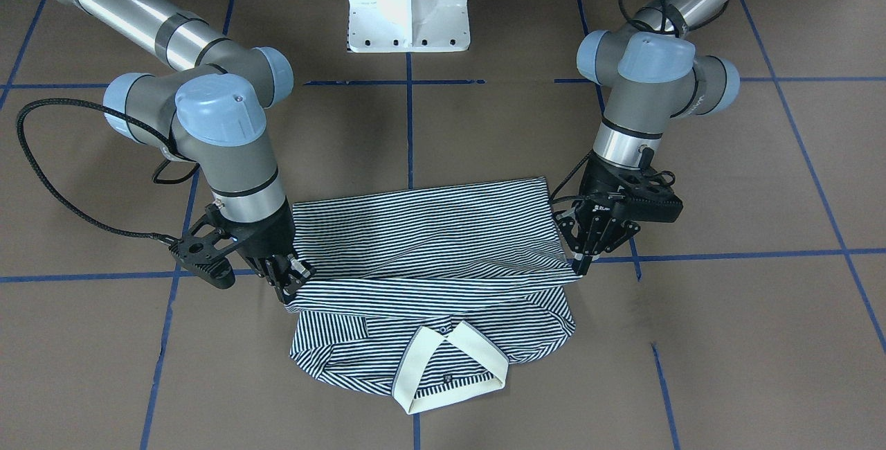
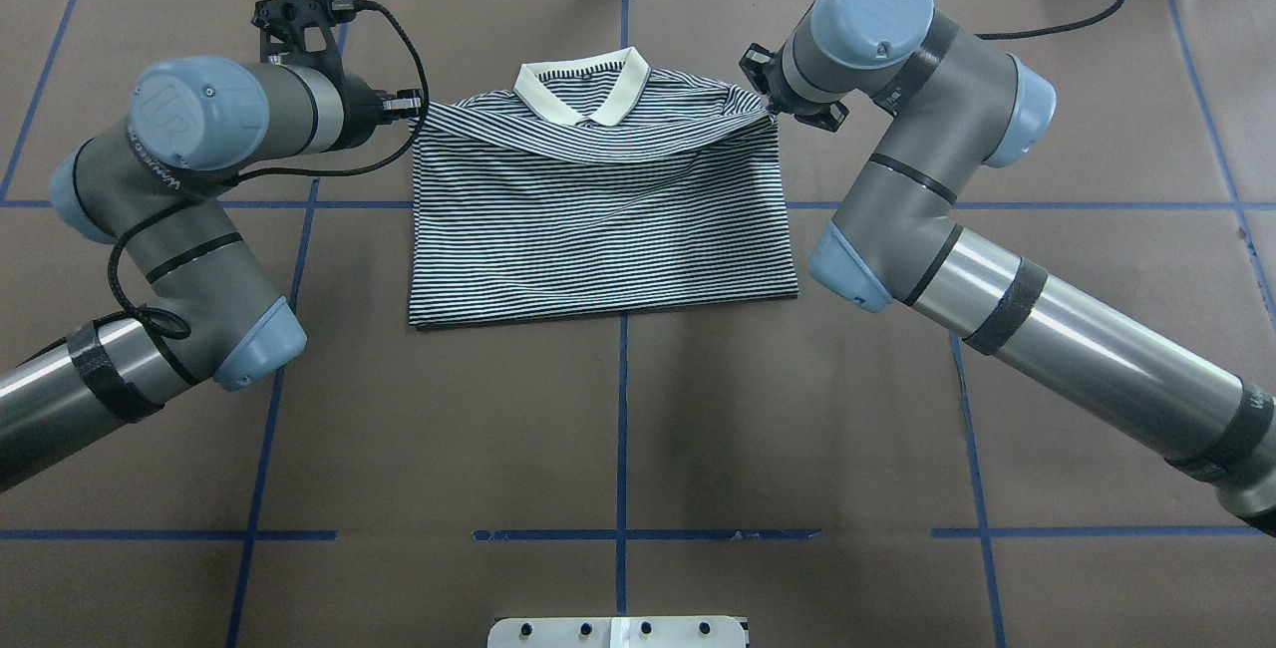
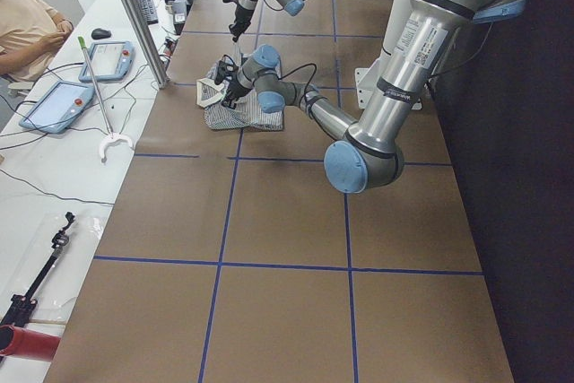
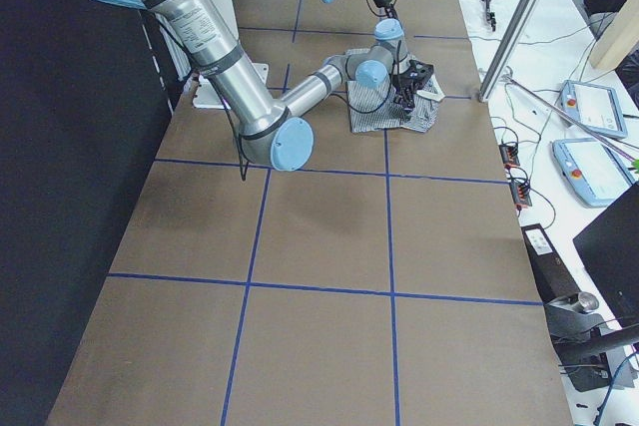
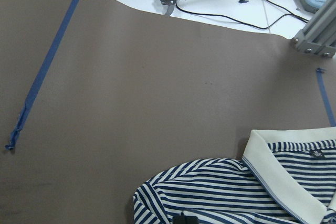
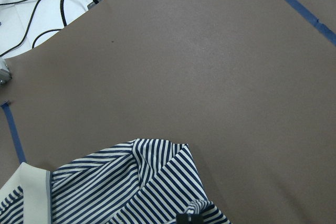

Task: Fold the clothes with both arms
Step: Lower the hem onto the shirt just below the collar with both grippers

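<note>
Two layers of striped cloth lie on the robot's side of both pincers. The polo shirt (image 2: 598,229) is doubled over on the table (image 2: 618,429), with its fold line nearest the robot's base and the upper layer rising to the fingertips.

The left gripper (image 1: 583,263) stands at one end of that layer's free edge and the right gripper (image 1: 294,284) at the other. Each has its fingers drawn narrow onto a corner of the cloth, and the edge runs fairly straight between them. I judge both to be pinching the shirt, though the pads are too small to see clearly.

Just beyond the fingertips, the shoulders and the cream collar (image 1: 450,367) stick out from under the held edge. The collar sits midway between the two pincers, on the far side of them from the robot.

The shirt looks light, thin and limp, a knit that will drape and stretch rather than keep a shape. Its weight should be no trouble, but it would sag in the middle if the pincers drew toward each other. A thin pinch might also slip or catch only one layer. The best hold is at the outer corners of an edge, both taken together and kept apart so the cloth stays taut. The collar looks stiffer and would likely resist a crease.
</note>
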